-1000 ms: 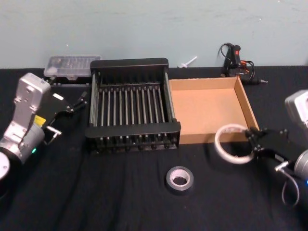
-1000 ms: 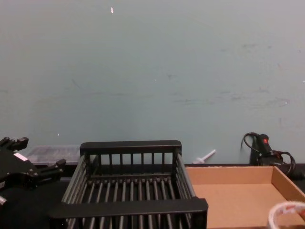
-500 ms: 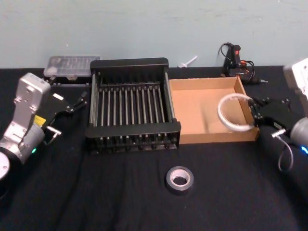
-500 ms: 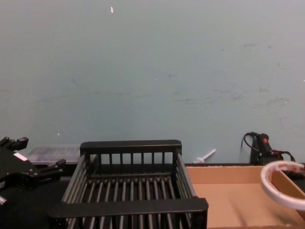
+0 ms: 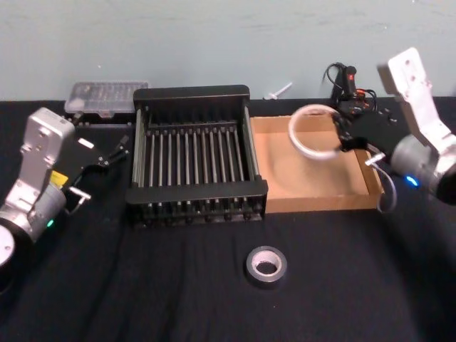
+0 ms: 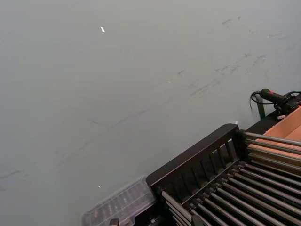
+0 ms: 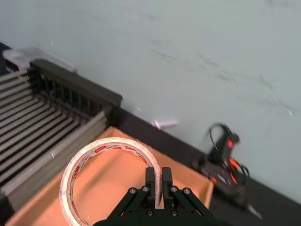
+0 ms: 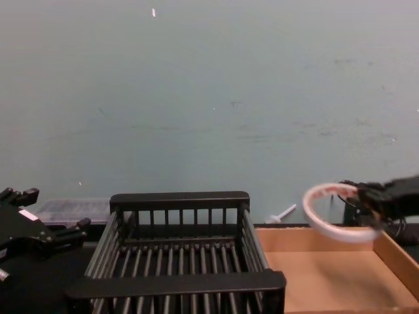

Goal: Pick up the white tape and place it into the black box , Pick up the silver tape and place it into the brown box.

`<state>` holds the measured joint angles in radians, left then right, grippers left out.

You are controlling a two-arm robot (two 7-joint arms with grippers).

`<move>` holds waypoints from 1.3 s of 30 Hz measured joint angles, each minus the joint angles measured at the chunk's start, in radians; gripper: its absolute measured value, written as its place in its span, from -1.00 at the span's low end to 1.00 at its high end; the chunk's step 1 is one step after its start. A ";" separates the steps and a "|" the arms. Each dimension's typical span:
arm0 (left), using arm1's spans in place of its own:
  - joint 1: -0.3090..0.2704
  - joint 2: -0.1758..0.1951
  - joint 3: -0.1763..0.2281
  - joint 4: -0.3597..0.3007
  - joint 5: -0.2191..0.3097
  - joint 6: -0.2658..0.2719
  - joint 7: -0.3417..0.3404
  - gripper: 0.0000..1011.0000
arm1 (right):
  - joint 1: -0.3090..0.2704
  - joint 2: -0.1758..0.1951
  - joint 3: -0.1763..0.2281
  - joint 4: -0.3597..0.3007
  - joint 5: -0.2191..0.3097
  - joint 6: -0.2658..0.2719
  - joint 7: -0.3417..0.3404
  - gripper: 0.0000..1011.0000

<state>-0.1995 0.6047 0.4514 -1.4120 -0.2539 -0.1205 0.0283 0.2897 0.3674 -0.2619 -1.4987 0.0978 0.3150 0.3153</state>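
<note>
Since a second ago the right gripper (image 5: 340, 133) has carried the white tape (image 5: 312, 131), pinched at its rim, from the bench's front right to above the brown box (image 5: 311, 203) – black box (image 5: 196, 191) empty, silver tape (image 5: 266, 263) untouched, nothing yet delivered.

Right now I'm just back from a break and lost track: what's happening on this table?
The right gripper holds the white tape by its rim in the air over the brown box, on the way left toward the black box, which has nothing in it yet. The silver tape lies untouched on the table in front of the boxes. The left gripper is parked open left of the black box.
</note>
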 joint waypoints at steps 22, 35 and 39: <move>0.000 0.000 0.000 0.000 0.000 0.000 0.000 0.98 | 0.207 -0.162 -0.138 0.227 -0.044 -0.140 0.040 -0.82; 0.000 0.000 0.000 0.000 0.000 0.000 0.000 0.98 | 0.285 -0.253 -0.203 0.402 -0.075 -0.206 0.037 -0.82; 0.000 0.000 0.000 0.000 0.000 0.000 0.000 0.98 | 0.299 -0.270 -0.213 0.446 -0.084 -0.219 0.033 -0.82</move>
<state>-0.1995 0.6047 0.4514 -1.4120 -0.2539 -0.1205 0.0283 0.5882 0.0976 -0.4745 -1.0527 0.0135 0.0959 0.3482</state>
